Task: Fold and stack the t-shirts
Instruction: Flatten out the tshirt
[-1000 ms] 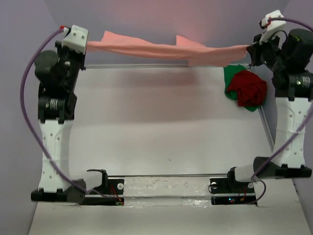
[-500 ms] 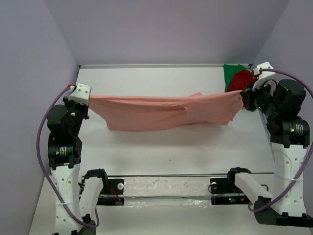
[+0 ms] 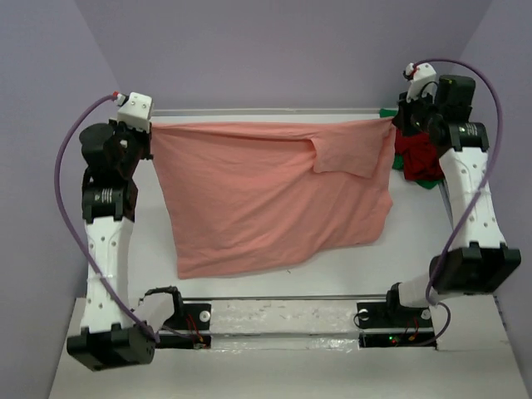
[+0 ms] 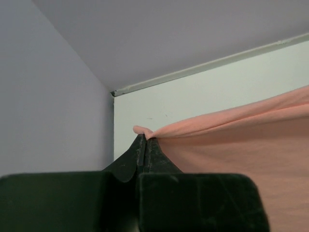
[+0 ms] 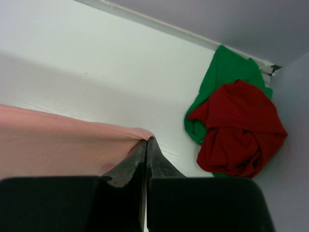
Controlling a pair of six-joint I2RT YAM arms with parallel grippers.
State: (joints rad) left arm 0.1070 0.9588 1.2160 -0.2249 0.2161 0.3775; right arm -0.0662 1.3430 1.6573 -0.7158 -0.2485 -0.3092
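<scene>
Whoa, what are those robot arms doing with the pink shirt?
The two arms are holding the salmon-pink shirt up between them, spread out wide. The left hand pinches one corner and the right hand pinches the other, both shut tight. The dark red shirt and green shirt lie crumpled together in the far right corner, not yet folded.

Pink shirt in end effector

No words, numbers or signs can be read anywhere (the salmon-pink t-shirt is plain, with no print on it).
</scene>
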